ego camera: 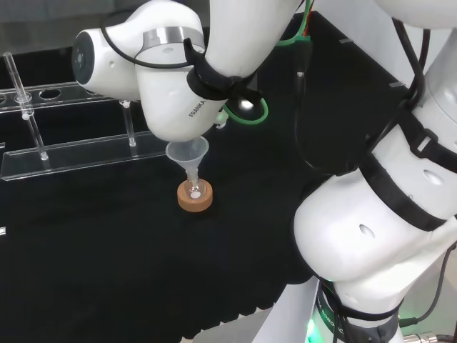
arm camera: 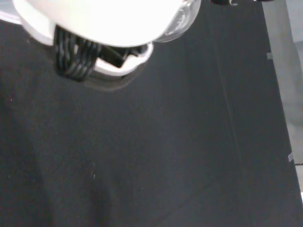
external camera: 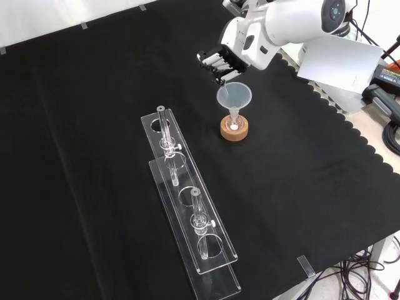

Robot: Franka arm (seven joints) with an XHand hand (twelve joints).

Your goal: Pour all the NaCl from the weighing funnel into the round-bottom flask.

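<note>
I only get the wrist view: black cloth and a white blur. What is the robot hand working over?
Observer: In the front view a clear funnel stands over a cork ring, with the robot hand close by its rim.
Operator: Anything inside?
Observer: In the head view a white speck shows within the ring, under the funnel's stem.
Operator: What else is on the cloth?
Observer: A clear rack with upright tubes, left of the ring in the front view.
</note>
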